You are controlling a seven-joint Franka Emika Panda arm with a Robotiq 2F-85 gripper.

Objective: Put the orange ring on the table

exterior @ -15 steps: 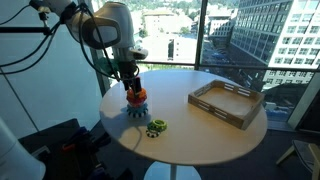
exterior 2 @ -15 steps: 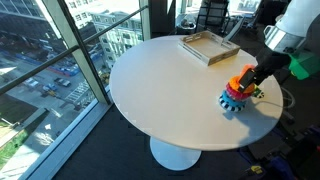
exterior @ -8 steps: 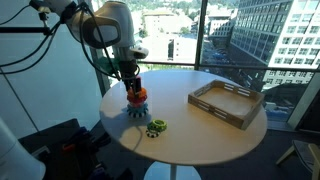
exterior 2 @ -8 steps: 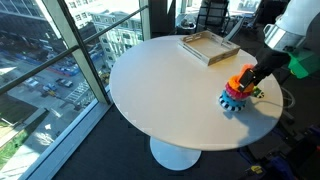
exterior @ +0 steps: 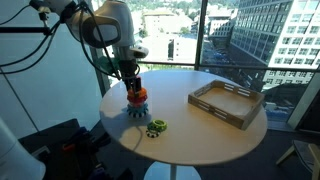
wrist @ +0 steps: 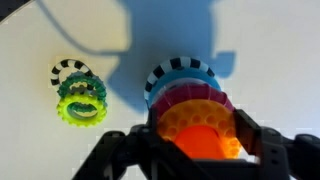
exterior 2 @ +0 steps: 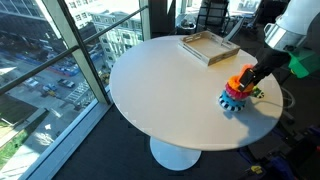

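Two fingers of my hand (wrist: pixel 197 142) flank the orange ring (wrist: pixel 185 118); grip uncertain. Near tabletop (exterior: pixel 200 130) edge; green ring (wrist: pixel 80 105) beside, tray (exterior: pixel 222 112) well apart.

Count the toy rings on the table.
About 8: orange ring, yellow ring, pink ring, blue ring and striped ring stacked at the gripper; two green rings and striped ring loose beside. More may be hidden.

Bright window daylight; wrist view blurred, shadowed.
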